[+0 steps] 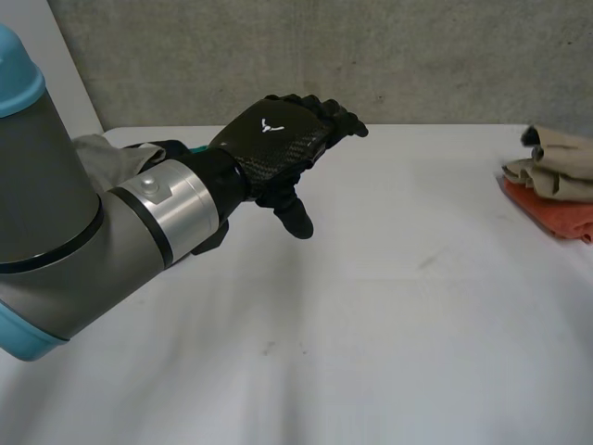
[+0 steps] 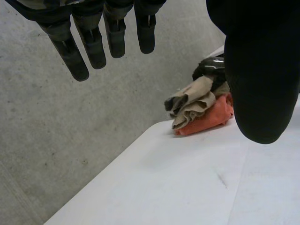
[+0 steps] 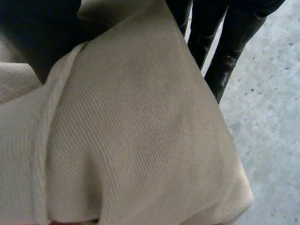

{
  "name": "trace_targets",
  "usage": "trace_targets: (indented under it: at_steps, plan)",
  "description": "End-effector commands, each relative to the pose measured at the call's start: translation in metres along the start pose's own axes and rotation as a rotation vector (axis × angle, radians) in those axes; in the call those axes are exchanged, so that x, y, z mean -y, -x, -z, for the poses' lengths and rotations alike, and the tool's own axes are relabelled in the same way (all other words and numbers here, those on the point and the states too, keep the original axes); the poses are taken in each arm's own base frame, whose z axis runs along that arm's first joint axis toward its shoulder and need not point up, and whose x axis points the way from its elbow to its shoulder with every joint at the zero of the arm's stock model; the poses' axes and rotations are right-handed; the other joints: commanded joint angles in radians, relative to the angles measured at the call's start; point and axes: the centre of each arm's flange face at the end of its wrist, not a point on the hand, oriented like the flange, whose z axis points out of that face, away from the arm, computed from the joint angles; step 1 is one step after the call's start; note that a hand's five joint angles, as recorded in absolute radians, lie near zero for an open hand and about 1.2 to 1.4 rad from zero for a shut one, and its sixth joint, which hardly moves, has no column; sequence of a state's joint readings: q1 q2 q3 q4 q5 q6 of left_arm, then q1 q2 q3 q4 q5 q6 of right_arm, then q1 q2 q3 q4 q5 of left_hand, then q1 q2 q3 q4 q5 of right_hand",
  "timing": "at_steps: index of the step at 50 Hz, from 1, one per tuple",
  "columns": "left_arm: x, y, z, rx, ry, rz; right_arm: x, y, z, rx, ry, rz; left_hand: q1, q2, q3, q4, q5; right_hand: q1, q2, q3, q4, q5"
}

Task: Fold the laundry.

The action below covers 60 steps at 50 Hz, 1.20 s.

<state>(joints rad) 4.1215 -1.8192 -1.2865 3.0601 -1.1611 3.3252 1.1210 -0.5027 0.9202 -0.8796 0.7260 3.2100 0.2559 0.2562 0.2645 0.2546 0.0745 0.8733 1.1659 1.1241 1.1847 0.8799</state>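
Fingers (image 2: 72, 61) of L hand (image 1: 278, 139) straight, hovering above table (image 1: 417, 324).

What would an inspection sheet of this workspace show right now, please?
Surface: white table, a few faint marks.
Job's things: beige cloth piled on an orange cloth at the table's right edge; a pale cloth behind the left arm.
Clutter: nothing seen.
Robot hands: left robot hand open above the table, holding nothing; right robot hand against the beige cloth, grip unclear.
Cables: nothing seen.
Surroundings: grey concrete wall behind the table.
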Motion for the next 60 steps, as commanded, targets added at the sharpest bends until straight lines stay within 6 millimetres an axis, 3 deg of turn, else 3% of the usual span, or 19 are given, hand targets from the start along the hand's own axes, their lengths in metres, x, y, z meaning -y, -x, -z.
trace_targets:
  at_steps: [1,10,12,14,18,19,23,30,38,41,45,46,49,50,53,54,57,58,60]
  plan:
    - [-0.001,-0.001,0.0,-0.002,0.003,0.005,-0.018,0.007,0.016,0.053,0.038,-0.025,0.01,0.01,0.002,0.012,0.017,0.523,0.23,0.272,0.212,0.342]
    - [0.0,-0.001,0.0,-0.003,0.001,0.009,-0.012,-0.002,0.024,0.035,0.047,-0.013,0.008,0.007,-0.001,0.009,0.014,0.523,0.23,0.272,0.212,0.342]
    - [0.002,-0.003,0.001,-0.007,-0.003,0.015,-0.004,-0.008,0.025,0.011,0.049,-0.01,0.005,0.004,-0.004,0.006,0.012,-0.18,-0.473,-0.431,-0.491,-0.361]
    - [0.003,-0.004,0.002,-0.011,-0.006,0.023,0.005,-0.017,0.028,-0.015,0.05,-0.002,0.005,0.004,-0.004,0.006,0.011,-0.692,-0.985,-0.943,-1.004,-0.873]
    - [0.005,-0.011,0.002,-0.033,-0.013,0.035,0.038,-0.037,0.043,-0.113,0.066,0.007,0.002,0.001,-0.007,0.003,0.009,-0.699,-0.991,-0.95,-1.01,-0.88]
    - [0.006,-0.013,0.003,-0.038,-0.012,0.034,0.057,-0.044,0.049,-0.142,0.071,0.015,0.002,0.001,-0.007,0.003,0.009,-0.699,-0.991,-0.95,-1.01,-0.88]
    - [0.008,-0.022,0.004,-0.06,-0.019,0.033,0.083,-0.046,0.065,-0.185,0.105,-0.007,-0.001,-0.002,-0.01,0.0,0.006,-0.699,-0.991,-0.95,-1.01,-0.88]
    - [0.014,-0.032,0.008,-0.084,-0.034,0.025,0.104,-0.066,0.1,-0.3,0.193,-0.032,-0.001,-0.002,-0.01,0.0,0.006,-0.699,-0.991,-0.95,-1.01,-0.88]
    - [0.021,-0.036,0.014,-0.087,-0.053,0.013,0.155,-0.092,0.105,-0.549,0.248,0.179,-0.004,-0.004,-0.013,-0.003,0.003,-0.699,-0.991,-0.95,-1.01,-0.88]
    - [0.027,-0.034,0.016,-0.075,-0.076,0.002,0.172,-0.087,0.097,-0.602,0.234,0.259,-0.004,-0.004,-0.013,-0.003,0.003,-0.699,-0.991,-0.95,-1.01,-0.88]
    - [0.034,-0.026,0.017,-0.017,-0.109,-0.012,0.228,-0.027,0.047,-0.535,0.077,0.301,-0.004,-0.004,-0.013,-0.003,0.003,-0.699,-0.991,-0.95,-1.01,-0.88]
    - [0.035,-0.022,0.017,0.006,-0.114,-0.014,0.246,0.003,0.032,-0.479,0.011,0.293,-0.001,-0.002,-0.01,0.0,0.006,-0.699,-0.991,-0.95,-1.01,-0.88]
    - [0.038,0.003,0.017,0.161,-0.127,-0.021,0.264,0.049,0.019,-0.383,-0.06,0.251,-0.004,-0.004,-0.013,-0.003,0.003,-0.699,-0.991,-0.95,-1.01,-0.88]
    - [0.038,0.022,0.019,0.267,-0.131,-0.025,0.269,0.084,0.015,-0.308,-0.088,0.205,-0.004,-0.004,-0.013,-0.003,0.003,-0.699,-0.991,-0.95,-1.01,-0.88]
    - [0.034,0.058,0.023,0.441,-0.127,-0.034,0.275,0.144,0.012,-0.156,-0.132,0.136,-0.01,-0.01,-0.019,-0.009,-0.003,-0.699,-0.991,-0.95,-1.01,-0.88]
    - [0.027,0.081,0.026,0.544,-0.104,-0.047,0.278,0.186,0.013,-0.038,-0.157,0.095,-0.013,-0.013,-0.022,-0.012,-0.006,-0.699,-0.991,-0.95,-1.01,-0.88]
    - [0.013,0.115,0.033,0.668,-0.069,-0.081,0.276,0.248,0.024,0.138,-0.169,0.045,-0.016,-0.016,-0.025,-0.015,-0.009,-0.699,-0.991,-0.95,-1.01,-0.88]
    - [0.002,0.137,0.037,0.728,-0.036,-0.115,0.275,0.28,0.035,0.234,-0.173,0.013,-0.016,-0.016,-0.025,-0.015,-0.009,-0.699,-0.991,-0.95,-1.01,-0.88]
    - [-0.019,0.157,0.038,0.776,0.022,-0.148,0.273,0.307,0.047,0.312,-0.155,-0.019,-0.016,-0.016,-0.025,-0.015,-0.009,-0.699,-0.991,-0.95,-1.01,-0.88]
